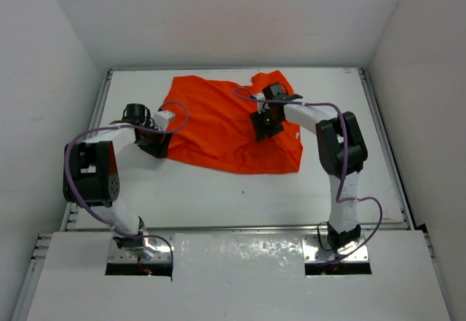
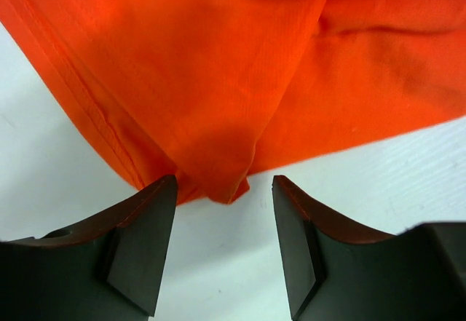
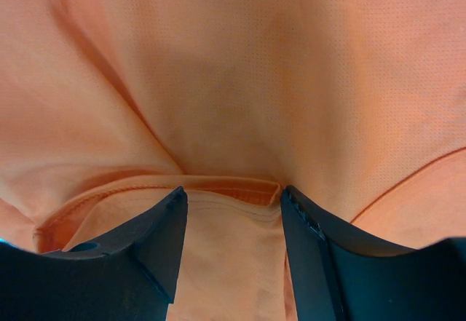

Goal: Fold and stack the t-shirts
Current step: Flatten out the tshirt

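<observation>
- Leftmost, at 9 o'clock on the table (image 1: pixel 218 197): left gripper (image 1: pixel 154 145), set against the 8 o'clock corner of the shirt (image 1: pixel 218 128).
- Up close from the left wrist: jaws roughly half apart, clamping nothing. Pointed fold of orange cloth lying in the gap between the fingers (image 2: pixel 138 248), not pinched, with white table beneath it.
- Centre: lying crumpled and unfolded over the far half of the table, from about 10 to 2 o'clock, with the near edge slanting from 8 towards 5.
- Right, at about 3 o'clock on the shirt: right gripper (image 1: pixel 263 124), lowered onto the cloth well inside its edge.
- Up close from the right wrist: likewise parted about halfway and gripping nothing. Stitched edge running across between the two fingertips, cloth filling the whole view.
</observation>
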Action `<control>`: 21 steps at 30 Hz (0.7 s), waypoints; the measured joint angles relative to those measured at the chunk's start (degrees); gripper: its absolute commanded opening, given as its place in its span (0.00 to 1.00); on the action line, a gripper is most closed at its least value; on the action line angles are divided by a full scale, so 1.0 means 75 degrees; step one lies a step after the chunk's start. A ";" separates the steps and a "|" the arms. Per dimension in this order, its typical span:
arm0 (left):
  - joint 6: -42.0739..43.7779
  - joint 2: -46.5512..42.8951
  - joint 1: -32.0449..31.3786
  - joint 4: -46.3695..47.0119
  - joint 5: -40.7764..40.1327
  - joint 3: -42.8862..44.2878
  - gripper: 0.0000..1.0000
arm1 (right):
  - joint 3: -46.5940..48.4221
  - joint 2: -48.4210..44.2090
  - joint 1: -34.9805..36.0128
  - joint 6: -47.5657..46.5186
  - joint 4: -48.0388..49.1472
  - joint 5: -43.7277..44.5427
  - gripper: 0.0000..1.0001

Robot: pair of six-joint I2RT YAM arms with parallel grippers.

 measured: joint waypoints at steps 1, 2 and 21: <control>-0.0020 0.0009 -0.0015 0.0070 -0.0003 0.0000 0.53 | 0.0000 -0.0015 0.0000 -0.0012 -0.0009 0.0003 0.54; -0.0047 0.0009 -0.0047 0.0154 0.0009 0.0000 0.53 | 0.0000 -0.0038 0.0000 -0.0032 -0.0017 0.0000 0.54; -0.0498 0.0248 -0.0090 0.1052 -0.0323 -0.0323 0.00 | -0.0219 -0.0082 0.0032 -0.0265 0.0122 0.0067 0.02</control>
